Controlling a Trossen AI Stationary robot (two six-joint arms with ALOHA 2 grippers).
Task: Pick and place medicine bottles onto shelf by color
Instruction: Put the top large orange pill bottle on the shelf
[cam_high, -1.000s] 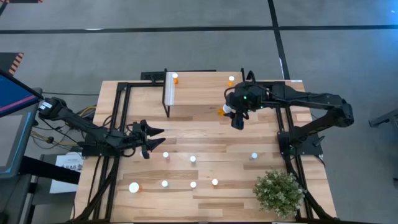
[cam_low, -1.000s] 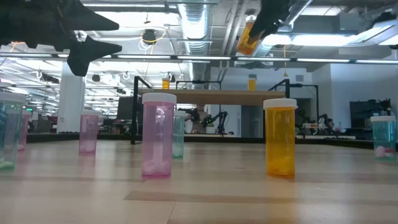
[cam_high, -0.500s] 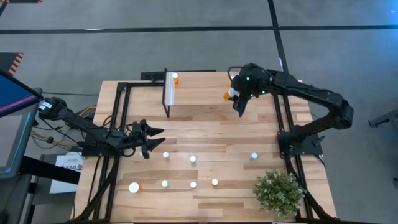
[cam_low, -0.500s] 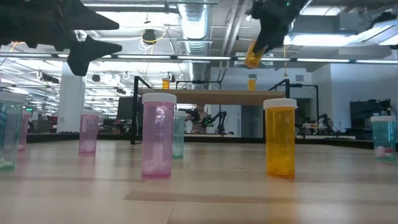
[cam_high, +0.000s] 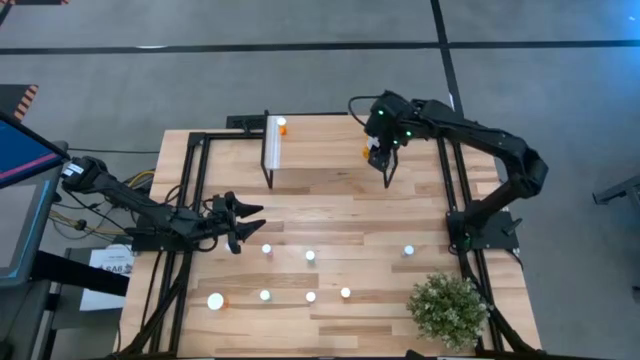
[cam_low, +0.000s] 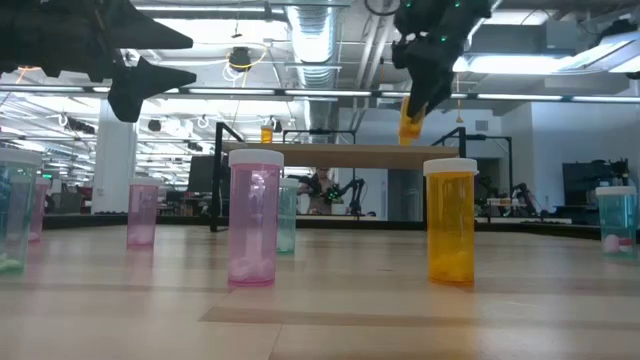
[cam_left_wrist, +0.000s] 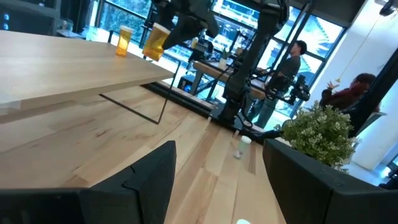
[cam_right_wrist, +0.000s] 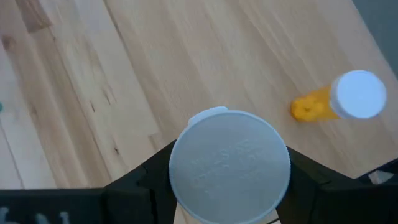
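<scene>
Left hand (cam_high: 243, 222): wide, empty, parked over table (cam_high: 330, 215) | Bottles left on table: about seven (cam_high: 310, 256) | Shelf (cam_high: 320, 150): two orange bottles placed (cam_high: 281, 125) | Right hand (cam_high: 383, 160): orange bottle (cam_low: 411, 112) held above shelf, unplaced | Labels: none readable

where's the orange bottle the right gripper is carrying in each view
High view: the carried orange bottle is over the shelf, near its right end.
Low view: top, right of centre, above the shelf.
Left wrist view: upper left.
Right wrist view: its white cap fills the centre.
Shared landmark: the shelf.
</scene>
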